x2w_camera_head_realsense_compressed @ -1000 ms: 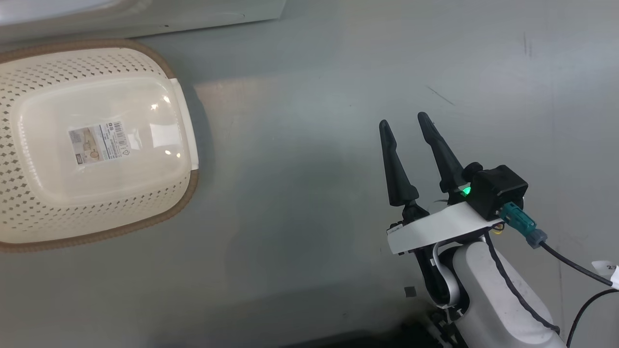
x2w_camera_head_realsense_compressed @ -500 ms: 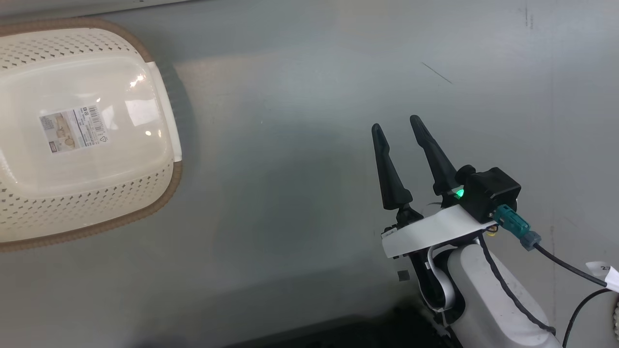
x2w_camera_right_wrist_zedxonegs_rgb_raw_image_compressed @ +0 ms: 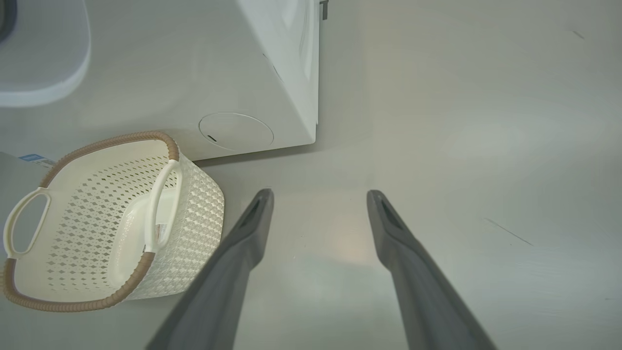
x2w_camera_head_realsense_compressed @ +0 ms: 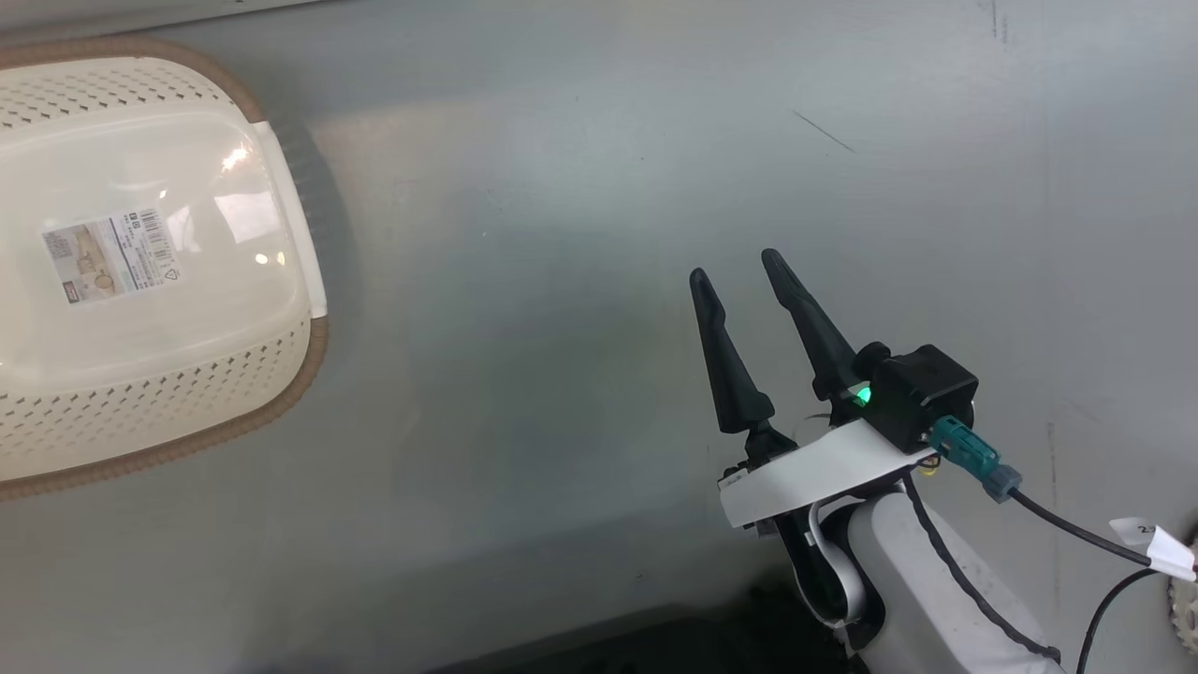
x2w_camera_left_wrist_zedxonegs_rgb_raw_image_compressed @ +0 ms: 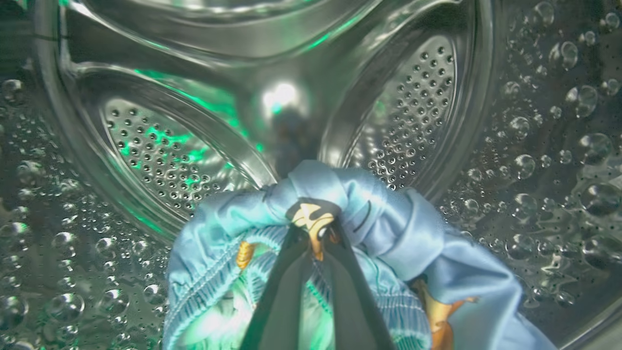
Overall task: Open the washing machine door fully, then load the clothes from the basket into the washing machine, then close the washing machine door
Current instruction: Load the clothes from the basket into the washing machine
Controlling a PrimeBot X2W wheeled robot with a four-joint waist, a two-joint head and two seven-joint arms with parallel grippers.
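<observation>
Inside the washing machine's steel drum [x2w_camera_left_wrist_zedxonegs_rgb_raw_image_compressed: 160, 150], my left gripper [x2w_camera_left_wrist_zedxonegs_rgb_raw_image_compressed: 313, 228] is shut on the clothes [x2w_camera_left_wrist_zedxonegs_rgb_raw_image_compressed: 388, 233], a bunched light blue garment with orange-brown figures that hangs around the fingertips. The cream-white basket [x2w_camera_head_realsense_compressed: 140, 402] stands empty on the grey floor at the head view's left, a barcode sticker on its base. Well to its right, above bare floor, my right gripper [x2w_camera_head_realsense_compressed: 739, 267] stands open with nothing between its fingers. In the right wrist view the basket [x2w_camera_right_wrist_zedxonegs_rgb_raw_image_compressed: 189, 204] sits against the white washing machine [x2w_camera_right_wrist_zedxonegs_rgb_raw_image_compressed: 286, 73], left of my right gripper [x2w_camera_right_wrist_zedxonegs_rgb_raw_image_compressed: 318, 194].
A round service flap [x2w_camera_right_wrist_zedxonegs_rgb_raw_image_compressed: 235, 131] marks the washer's lower front near the basket. The washer's corner [x2w_camera_right_wrist_zedxonegs_rgb_raw_image_compressed: 313, 136] lies ahead of the right gripper. Black cables [x2w_camera_head_realsense_compressed: 1076, 534] trail from the right wrist. Bare grey floor [x2w_camera_head_realsense_compressed: 562, 234] lies between basket and right gripper.
The head camera has shifted, so the basket slid left and up in the picture. The right gripper sits slightly lower and further left, still open.
</observation>
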